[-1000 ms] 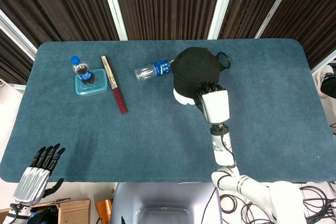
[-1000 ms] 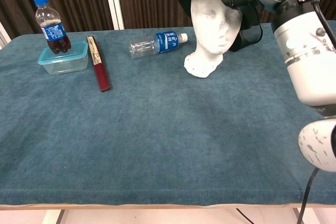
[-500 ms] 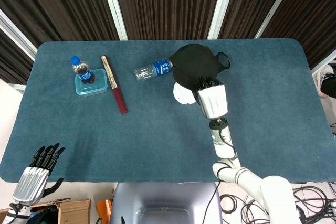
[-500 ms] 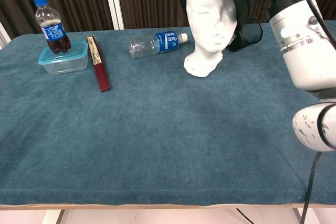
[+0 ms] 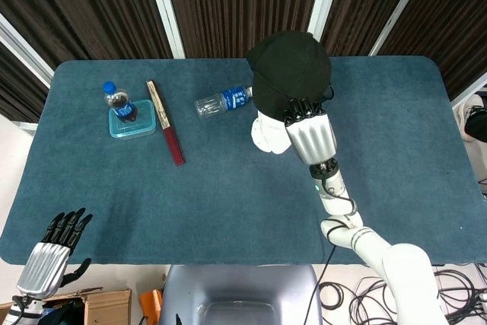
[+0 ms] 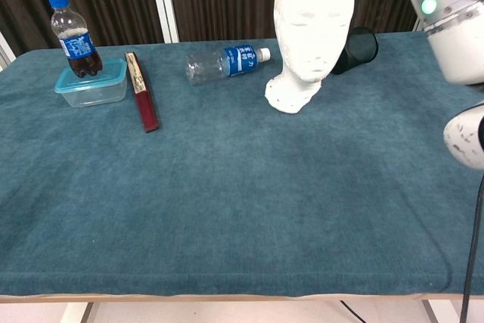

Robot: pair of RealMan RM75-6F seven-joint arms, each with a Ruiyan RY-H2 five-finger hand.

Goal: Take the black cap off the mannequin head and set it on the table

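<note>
The black cap hangs in the air above the white mannequin head, fully off it. My right hand grips the cap's near edge with its fingers curled onto the cloth. In the chest view the mannequin head stands bare and upright on the table, and the cap is almost wholly above the frame's top edge. Only my right forearm shows there. My left hand hangs low off the table's front left corner, fingers apart, holding nothing.
A clear bottle lies on its side left of the mannequin. A cola bottle stands on a clear tub's blue lid, beside a dark red folded fan. A black cup-like object lies behind the mannequin's right side.
My right hand has lifted the cap up off the mannequin head, which now stands bare. The left hand has stayed where it was.
</note>
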